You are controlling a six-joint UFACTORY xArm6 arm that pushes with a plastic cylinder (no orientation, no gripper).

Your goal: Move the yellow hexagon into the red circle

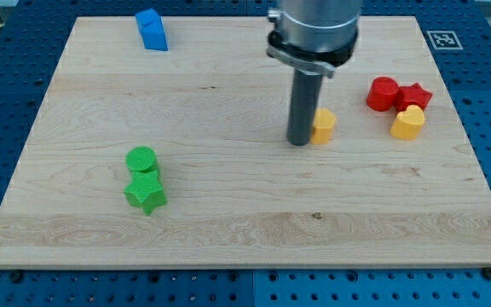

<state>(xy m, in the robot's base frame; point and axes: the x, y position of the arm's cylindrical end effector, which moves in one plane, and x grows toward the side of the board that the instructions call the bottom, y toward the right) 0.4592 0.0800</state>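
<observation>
The yellow hexagon (324,125) sits on the wooden board right of centre. My tip (299,141) rests on the board touching or almost touching the hexagon's left side. The red circle (383,93) stands further to the view's right, well apart from the hexagon. A red star (415,95) touches the circle's right side. A yellow heart (407,124) lies just below those two.
A blue block (152,30) stands near the view's top left. A green circle (141,159) and a green star (146,194) sit together at lower left. The board's right edge (463,128) lies beyond the red blocks.
</observation>
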